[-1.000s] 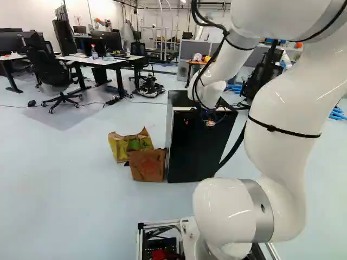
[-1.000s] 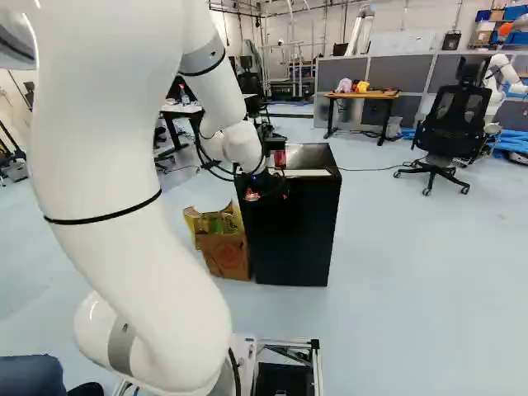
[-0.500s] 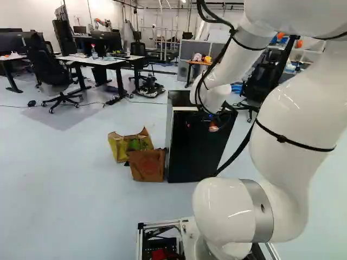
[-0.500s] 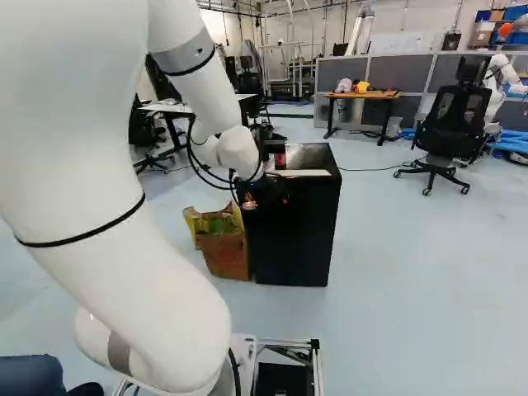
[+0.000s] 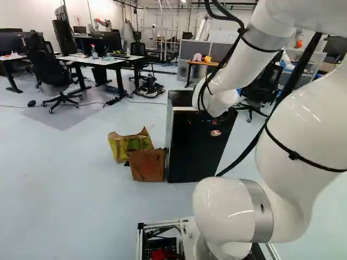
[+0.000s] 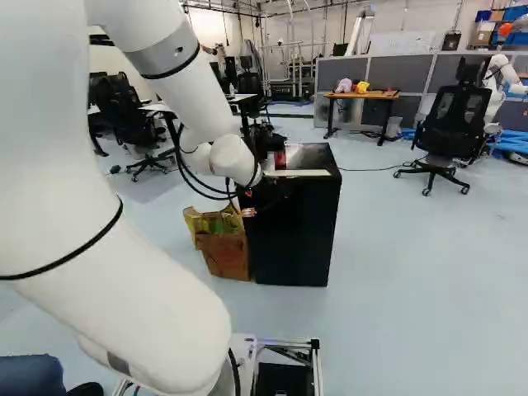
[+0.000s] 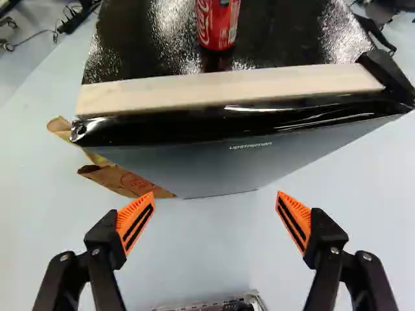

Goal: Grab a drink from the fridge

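An empty gripper (image 7: 215, 202) hangs spread wide near the fridge (image 7: 188, 162), perhaps to admit the red can (image 7: 217, 23) on top

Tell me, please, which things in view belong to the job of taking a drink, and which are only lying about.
Likely for the job:
red can, on top
fridge under it
tool, open

Likely just lying about:
brown bag
yellow bag
wooden table
black office chairs

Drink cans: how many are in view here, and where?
1: a red can standing on top of the black fridge. Any inside the fridge would be hidden.
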Controlling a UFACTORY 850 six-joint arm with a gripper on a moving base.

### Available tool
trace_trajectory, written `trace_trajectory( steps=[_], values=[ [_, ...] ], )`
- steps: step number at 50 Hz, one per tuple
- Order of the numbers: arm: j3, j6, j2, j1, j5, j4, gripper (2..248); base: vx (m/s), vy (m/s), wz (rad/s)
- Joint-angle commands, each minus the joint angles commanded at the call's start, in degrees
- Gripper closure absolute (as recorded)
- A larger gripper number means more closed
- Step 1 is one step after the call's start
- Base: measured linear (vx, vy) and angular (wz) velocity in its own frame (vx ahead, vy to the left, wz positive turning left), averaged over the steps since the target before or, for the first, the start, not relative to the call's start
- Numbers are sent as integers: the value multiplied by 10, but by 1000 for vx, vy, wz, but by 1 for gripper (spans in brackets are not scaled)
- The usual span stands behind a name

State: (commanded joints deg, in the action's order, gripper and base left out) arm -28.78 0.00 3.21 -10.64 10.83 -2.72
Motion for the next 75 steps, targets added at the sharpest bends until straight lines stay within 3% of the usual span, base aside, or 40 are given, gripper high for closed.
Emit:
trace_trajectory(
  steps=[25, 44, 60, 75],
  values=[
    [5, 0, 5, -1, 119, 0, 3, 0, 0, 0],
    [-26, 0, -26, 3, 190, 0, 3, 0, 0, 0],
    [-57, 0, -57, 7, 236, 0, 3, 0, 0, 0],
    [-78, 0, -77, 9, 241, 0, 3, 0, 0, 0]
  ],
)
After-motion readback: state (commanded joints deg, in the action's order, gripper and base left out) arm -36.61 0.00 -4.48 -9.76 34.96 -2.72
